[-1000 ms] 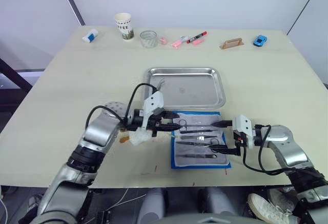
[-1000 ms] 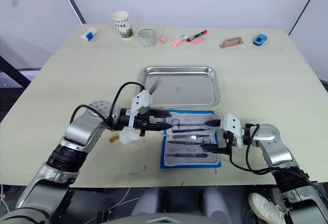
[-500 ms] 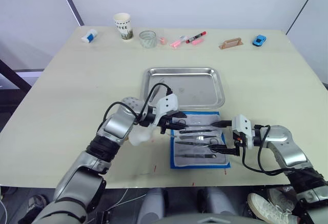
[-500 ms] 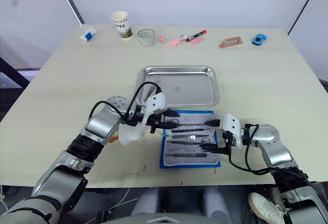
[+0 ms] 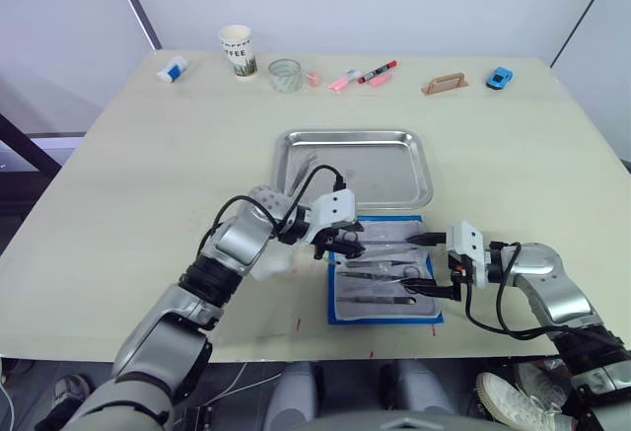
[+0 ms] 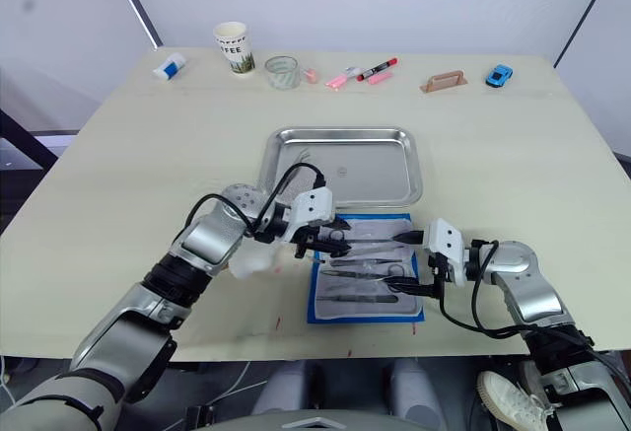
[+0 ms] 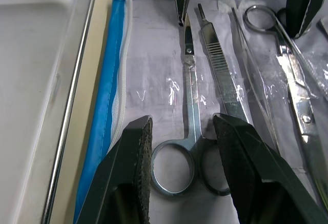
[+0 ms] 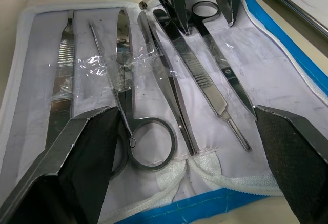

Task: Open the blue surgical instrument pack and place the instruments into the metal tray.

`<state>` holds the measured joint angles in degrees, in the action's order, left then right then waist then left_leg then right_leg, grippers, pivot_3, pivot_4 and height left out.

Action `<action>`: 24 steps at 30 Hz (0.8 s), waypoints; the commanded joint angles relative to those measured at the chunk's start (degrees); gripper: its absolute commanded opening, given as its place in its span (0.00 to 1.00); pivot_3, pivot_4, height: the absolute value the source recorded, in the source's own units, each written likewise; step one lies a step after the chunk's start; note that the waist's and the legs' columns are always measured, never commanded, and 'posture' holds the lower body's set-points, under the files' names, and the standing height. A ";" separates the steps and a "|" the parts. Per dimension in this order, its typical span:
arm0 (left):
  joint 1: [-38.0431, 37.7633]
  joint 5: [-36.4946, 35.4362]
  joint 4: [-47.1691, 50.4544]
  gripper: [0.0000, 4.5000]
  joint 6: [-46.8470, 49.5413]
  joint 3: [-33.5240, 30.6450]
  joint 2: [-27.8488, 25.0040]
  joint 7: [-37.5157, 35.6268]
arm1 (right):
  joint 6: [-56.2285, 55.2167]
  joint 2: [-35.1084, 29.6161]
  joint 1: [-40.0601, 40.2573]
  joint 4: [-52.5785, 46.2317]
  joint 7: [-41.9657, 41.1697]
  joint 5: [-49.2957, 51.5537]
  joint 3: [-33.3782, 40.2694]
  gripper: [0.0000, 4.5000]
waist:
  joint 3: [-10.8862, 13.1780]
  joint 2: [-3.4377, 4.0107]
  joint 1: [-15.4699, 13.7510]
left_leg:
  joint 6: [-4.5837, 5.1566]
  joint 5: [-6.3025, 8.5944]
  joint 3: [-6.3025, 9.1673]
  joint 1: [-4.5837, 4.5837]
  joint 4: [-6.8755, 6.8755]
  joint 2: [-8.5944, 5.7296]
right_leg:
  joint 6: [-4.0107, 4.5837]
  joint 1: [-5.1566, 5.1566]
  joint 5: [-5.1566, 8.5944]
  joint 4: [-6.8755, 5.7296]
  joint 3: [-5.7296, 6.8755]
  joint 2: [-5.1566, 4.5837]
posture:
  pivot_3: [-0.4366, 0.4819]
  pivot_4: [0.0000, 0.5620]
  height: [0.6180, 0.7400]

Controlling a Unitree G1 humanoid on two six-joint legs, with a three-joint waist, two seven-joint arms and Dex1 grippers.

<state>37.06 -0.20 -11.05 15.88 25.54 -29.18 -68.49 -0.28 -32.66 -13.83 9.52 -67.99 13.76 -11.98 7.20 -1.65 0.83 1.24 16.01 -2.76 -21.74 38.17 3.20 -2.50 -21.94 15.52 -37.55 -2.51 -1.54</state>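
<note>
The blue surgical instrument pack (image 5: 333, 303) lies open on the table just in front of the metal tray (image 5: 375, 170), with its pale lining up. Several silvery instruments lie in it under clear strips, among them scissors (image 7: 189, 111) and a scalpel handle (image 7: 220, 75). My left gripper (image 5: 345, 244) hangs open over the pack's far left part, its fingers (image 7: 136, 167) on either side of the scissors' ring handles. My right gripper (image 5: 426, 265) stands open at the pack's right edge, pointing in over the instruments' tips (image 8: 154, 80). A slim silvery piece (image 5: 304, 167) lies in the tray's left part.
A crumpled pale wrapper (image 5: 271, 261) lies under my left forearm. Along the far edge stand a small bottle (image 5: 174, 69), a paper cup (image 5: 238, 50), a glass (image 5: 285, 75), markers (image 5: 365, 76), a wooden block (image 5: 446, 84) and a blue toy car (image 5: 500, 78).
My left gripper has moved right from the pack's left edge to over the scissors' handles. The right gripper and the pack have stayed put.
</note>
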 commanded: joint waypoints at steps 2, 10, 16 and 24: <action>-0.35 2.92 -1.02 0.26 -0.19 2.22 -0.40 -0.23 | 1.80 -0.32 1.41 1.64 1.48 -3.37 -1.80 1.00 | -0.01 0.00 0.00 | 0.00 0.00 0.01 0.00 0.00 0.00 | 0.00 0.00 0.00 0.00 0.01 0.00 | 0.48 0.27 1.00; 0.02 3.67 -1.76 0.02 -1.57 2.27 -1.02 -0.81 | 1.54 -0.43 1.18 1.68 0.78 -3.29 -2.04 1.00 | -0.02 -0.01 -0.01 | 0.00 0.00 0.01 0.02 0.00 0.00 | 0.01 0.02 0.00 0.00 0.01 0.00 | 0.48 0.27 1.00; 0.83 2.48 0.25 0.02 -0.48 1.05 -2.77 -2.55 | 2.29 -0.10 0.61 1.83 1.11 -3.54 -2.28 1.00 | -0.01 0.00 0.08 | 0.00 0.00 0.02 0.02 0.00 0.02 | 0.01 0.02 0.00 -0.01 0.01 0.01 | 0.48 0.27 1.00; 3.53 -0.06 3.52 0.02 3.88 -0.61 -5.30 -6.85 | 1.58 0.07 0.27 3.20 0.71 -3.91 -2.68 1.00 | 0.00 0.00 0.24 | 0.00 0.00 0.01 0.02 0.00 0.05 | 0.02 0.01 0.01 -0.01 0.00 0.07 | 0.48 0.27 1.00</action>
<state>39.48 0.07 -9.21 19.04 26.35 -32.90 -74.19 -0.01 -32.46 -14.61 9.76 -68.18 13.54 -12.52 7.20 -1.65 1.07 1.24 16.01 -2.75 -21.73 38.17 3.26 -2.48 -21.94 15.53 -37.56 -2.52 -1.47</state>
